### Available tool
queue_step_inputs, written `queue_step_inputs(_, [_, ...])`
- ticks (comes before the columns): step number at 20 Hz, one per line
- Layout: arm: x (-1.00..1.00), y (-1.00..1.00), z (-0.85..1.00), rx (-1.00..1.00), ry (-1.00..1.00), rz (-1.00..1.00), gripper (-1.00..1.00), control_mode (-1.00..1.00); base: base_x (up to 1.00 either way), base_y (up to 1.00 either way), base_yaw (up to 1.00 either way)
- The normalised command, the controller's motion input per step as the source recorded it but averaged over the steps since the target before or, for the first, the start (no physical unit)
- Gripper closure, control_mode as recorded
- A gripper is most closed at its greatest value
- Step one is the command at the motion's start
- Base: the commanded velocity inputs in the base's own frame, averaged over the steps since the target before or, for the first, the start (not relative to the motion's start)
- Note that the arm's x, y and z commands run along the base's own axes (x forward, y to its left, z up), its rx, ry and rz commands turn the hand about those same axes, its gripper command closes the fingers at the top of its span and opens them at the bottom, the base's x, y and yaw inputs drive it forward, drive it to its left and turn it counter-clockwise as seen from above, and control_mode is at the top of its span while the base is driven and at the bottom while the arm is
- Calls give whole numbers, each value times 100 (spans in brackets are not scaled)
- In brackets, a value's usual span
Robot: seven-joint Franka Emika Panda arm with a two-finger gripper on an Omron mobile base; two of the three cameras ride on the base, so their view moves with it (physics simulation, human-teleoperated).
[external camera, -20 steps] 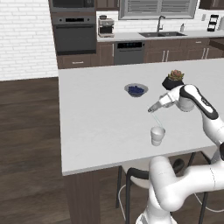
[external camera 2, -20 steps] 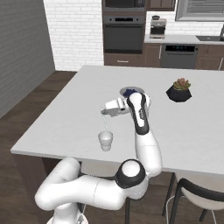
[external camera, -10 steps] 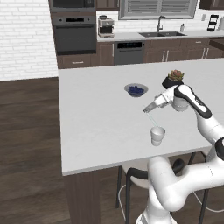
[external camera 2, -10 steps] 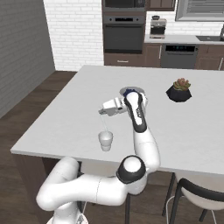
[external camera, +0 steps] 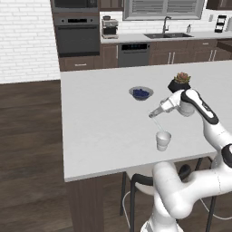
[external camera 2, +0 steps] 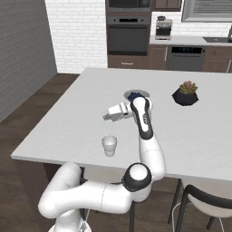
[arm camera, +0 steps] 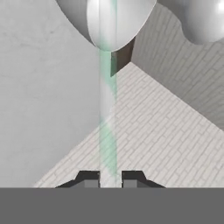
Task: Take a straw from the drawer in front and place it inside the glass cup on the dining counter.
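The light is even and bright in both base views, soft, without a clear source. The white counter is almost flat in tone, with no glare. Under the cup and the bowl lie only faint, small shadows. The base views are a little soft and coarse. In the hand view the straw is a blurred, pale green streak, and the white shape at the top centre looks smooth.
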Motion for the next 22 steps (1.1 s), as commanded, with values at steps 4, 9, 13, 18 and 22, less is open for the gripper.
queue_step_inputs(4, [10,-25,-51,15,-21,15,100,-100,0,0,0])
queue_step_inputs(9, [24,-16,-55,12,-13,14,100,-100,0,0,0])
queue_step_inputs(13, [32,-3,-42,11,-8,10,100,-100,0,0,0])
queue_step_inputs(18, [2,-10,-24,10,-13,10,-100,-100,0,0,0])
queue_step_inputs(22, [-20,-14,-6,6,-19,6,-100,-100,0,0,0])
